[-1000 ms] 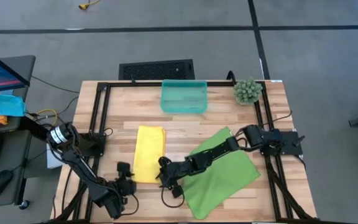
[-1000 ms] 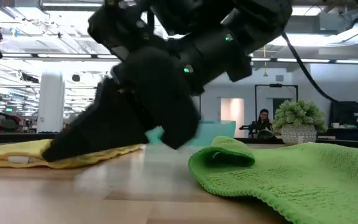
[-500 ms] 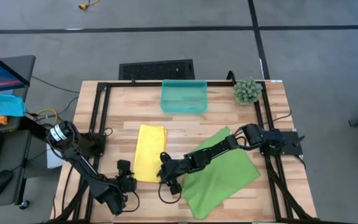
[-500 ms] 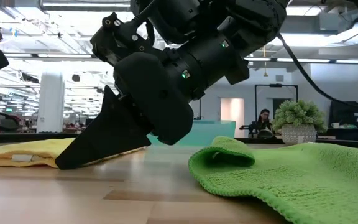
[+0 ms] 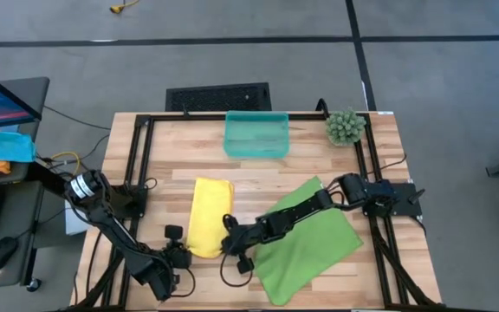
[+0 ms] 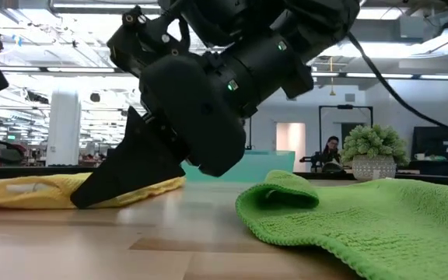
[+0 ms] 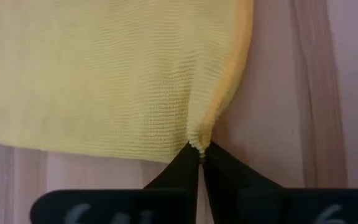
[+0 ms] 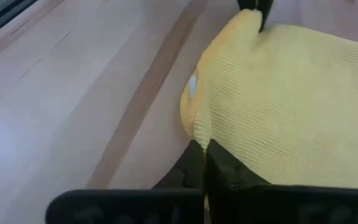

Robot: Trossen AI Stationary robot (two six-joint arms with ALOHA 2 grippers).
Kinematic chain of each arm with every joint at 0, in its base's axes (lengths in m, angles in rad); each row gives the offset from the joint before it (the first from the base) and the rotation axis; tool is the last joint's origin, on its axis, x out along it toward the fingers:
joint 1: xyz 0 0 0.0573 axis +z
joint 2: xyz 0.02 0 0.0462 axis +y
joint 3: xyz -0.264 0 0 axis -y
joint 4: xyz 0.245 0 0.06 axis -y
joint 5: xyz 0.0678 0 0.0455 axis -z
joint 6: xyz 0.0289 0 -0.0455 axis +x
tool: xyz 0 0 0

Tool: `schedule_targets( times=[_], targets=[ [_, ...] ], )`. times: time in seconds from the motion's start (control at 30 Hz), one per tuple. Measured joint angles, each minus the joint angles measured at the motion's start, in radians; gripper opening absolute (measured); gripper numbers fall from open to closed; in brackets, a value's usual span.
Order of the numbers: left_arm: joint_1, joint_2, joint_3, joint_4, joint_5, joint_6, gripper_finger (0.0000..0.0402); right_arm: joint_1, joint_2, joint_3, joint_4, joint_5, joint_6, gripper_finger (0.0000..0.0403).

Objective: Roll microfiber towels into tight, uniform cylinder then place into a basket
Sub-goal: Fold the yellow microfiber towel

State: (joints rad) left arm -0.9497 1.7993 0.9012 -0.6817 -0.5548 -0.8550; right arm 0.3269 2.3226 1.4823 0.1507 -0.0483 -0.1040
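I have the yellow towel (image 5: 209,227) pinched at its near end with both of my jaws — my left gripper (image 7: 201,151) is closed tight on one near corner, and my right gripper (image 8: 202,148) is closed tight on the other near corner. The towel lies flat on the wooden surface (image 5: 163,156), folded into a long strip, with its far end pointing toward the teal basket (image 5: 255,133) at the back. The green towel (image 5: 306,240) lies spread out just beside it, under my right arm, with one corner flopped over. I think I am about to start the roll, and a few things could go wrong here. Each of my jaws holds only a tiny bit of cloth, right at the edge, so the cloth could slip out if I pull hard. If one side moves faster than the other, the roll will come out crooked, fat at one end and thin at the other — not a neat tube. If I lift too high, the strip could unfold and go floppy. My right arm reaches across the green towel, so it could drag that towel and bunch it up. The small plant (image 5: 345,126) is well away at the back corner, so I do not worry about it.
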Motion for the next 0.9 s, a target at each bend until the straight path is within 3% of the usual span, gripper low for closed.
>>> schedule_targets(
  times=[0.2, 0.43, 0.63, 0.9],
  targets=[
    [-0.013, -0.030, 0.012, 0.012, 0.017, -0.056, 0.0004, 0.014, 0.002, 0.071, -0.140, 0.006, 0.019, 0.0041],
    [-0.030, -0.048, 0.083, 0.006, 0.039, -0.054, 0.0002, 0.030, 0.003, 0.168, -0.346, 0.064, 0.027, 0.0010],
    [-0.030, -0.049, 0.115, -0.018, 0.036, -0.049, 0.0002, 0.065, -0.012, 0.255, -0.533, 0.197, 0.027, 0.0020],
    [-0.033, -0.051, 0.183, -0.092, 0.034, -0.074, 0.0001, 0.132, -0.117, 0.275, -0.597, 0.265, 0.073, 0.0007]
  ],
)
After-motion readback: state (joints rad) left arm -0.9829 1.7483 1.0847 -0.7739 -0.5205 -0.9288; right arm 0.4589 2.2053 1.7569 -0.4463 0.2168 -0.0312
